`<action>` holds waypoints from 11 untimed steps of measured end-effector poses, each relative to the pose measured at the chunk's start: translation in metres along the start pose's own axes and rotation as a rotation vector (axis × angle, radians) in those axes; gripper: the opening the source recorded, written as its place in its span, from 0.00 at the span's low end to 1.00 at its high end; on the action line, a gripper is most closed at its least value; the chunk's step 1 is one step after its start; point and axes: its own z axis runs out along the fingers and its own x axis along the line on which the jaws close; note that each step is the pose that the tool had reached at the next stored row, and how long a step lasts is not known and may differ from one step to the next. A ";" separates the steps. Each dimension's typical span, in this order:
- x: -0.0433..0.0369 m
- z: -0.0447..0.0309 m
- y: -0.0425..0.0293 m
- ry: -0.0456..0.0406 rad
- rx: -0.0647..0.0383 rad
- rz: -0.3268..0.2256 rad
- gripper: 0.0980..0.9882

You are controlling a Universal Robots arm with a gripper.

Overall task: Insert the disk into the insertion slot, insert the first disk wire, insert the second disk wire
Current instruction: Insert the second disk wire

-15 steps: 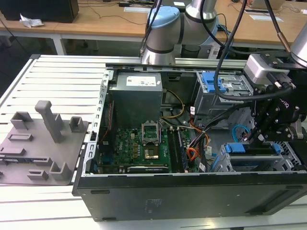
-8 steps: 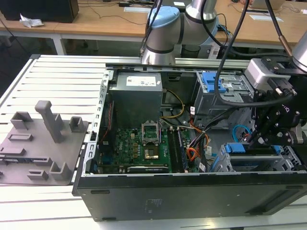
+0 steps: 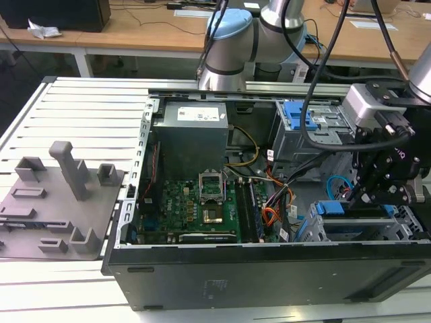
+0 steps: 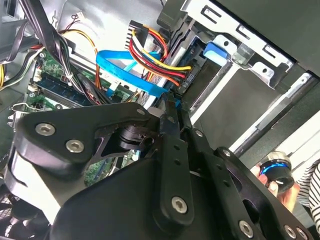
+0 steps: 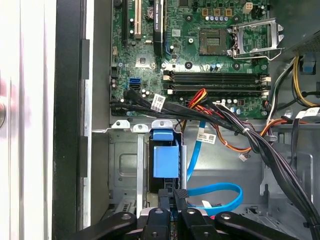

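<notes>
One disk (image 5: 165,161) sits in the insertion slot (image 5: 131,165), blue carrier showing. My gripper (image 5: 173,196) hangs just behind it, fingers pressed together on a blue cable's (image 5: 216,192) plug, I judge; I keep it square to the disk's port.

the disk (image 5: 165,161), in its bright blue carrier, sits upright inside the insertion slot (image 5: 131,165) of the light grey cage, blue end showing.

A robot lab, an open computer case (image 3: 269,269) on a slatted metal table (image 3: 87,108), wooden desks (image 3: 135,30) behind, cables around
</notes>
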 end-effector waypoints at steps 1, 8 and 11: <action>0.0000 0.0000 0.0000 0.0001 0.000 0.000 0.08; -0.0003 -0.0200 0.0009 -0.0002 0.000 0.000 0.15; -0.0018 -0.0277 0.0013 -0.0002 0.000 0.000 0.14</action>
